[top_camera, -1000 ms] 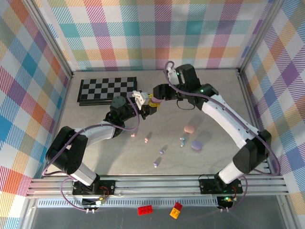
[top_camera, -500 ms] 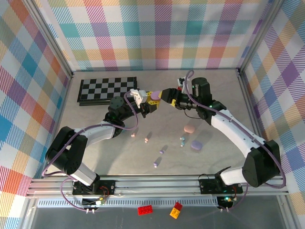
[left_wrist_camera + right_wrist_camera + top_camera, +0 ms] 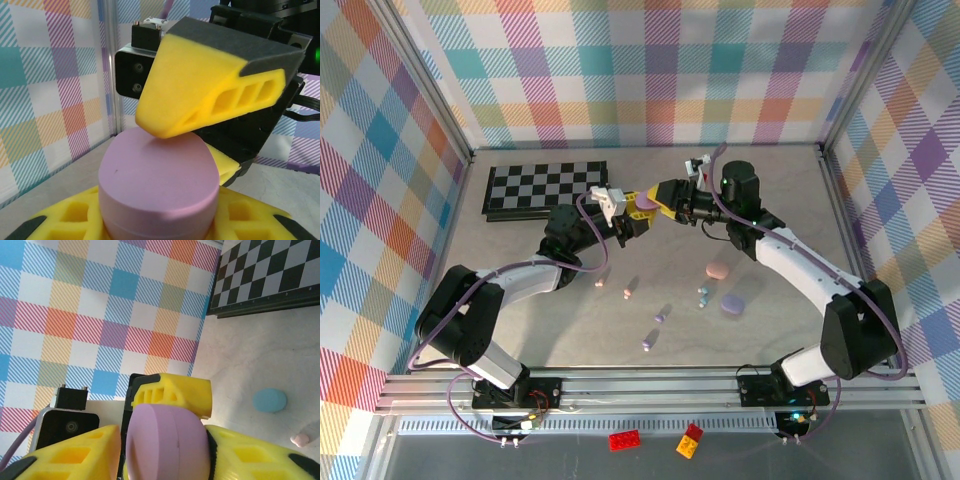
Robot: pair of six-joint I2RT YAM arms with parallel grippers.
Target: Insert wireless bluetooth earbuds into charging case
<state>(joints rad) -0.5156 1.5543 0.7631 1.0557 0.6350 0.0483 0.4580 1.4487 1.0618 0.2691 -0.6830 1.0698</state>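
While both arms reach toward the far middle of the table [image 3: 520,260], a chessboard [image 3: 545,188] lies flat at the far left, close to the back wall. Just right of it the left gripper [image 3: 634,216] is clenched on a mauve case [image 3: 159,182] held up off the tabletop. Its yellow fingers [image 3: 55,217] press the rounded sides, and the closed lid faces up. From the right, the right gripper [image 3: 658,198] meets the same case. One of its yellow fingers rests on the far edge of the lid and the other sits lower, behind the case. Seen from its own wrist, the mauve case is between both fingers, but this gripper is still closing and does not grasp it yet. Nearer, the earbuds lie loose on the table between the two arms, none of them in a case. A pink earbud [image 3: 599,284] lies furthest left, with a pale earbud [image 3: 629,290] just beside it. Two purple earbuds [image 3: 660,316] lie nearer, and a light blue earbud [image 3: 702,296] lies to their right. Right of that, a pink case [image 3: 717,269] and a purple case [image 3: 733,304] lie shut on the table, the purple one nearer. Past the near rail [image 3: 650,390], a red brick [image 3: 625,439] and a yellow brick [image 3: 690,441] lie side by side.
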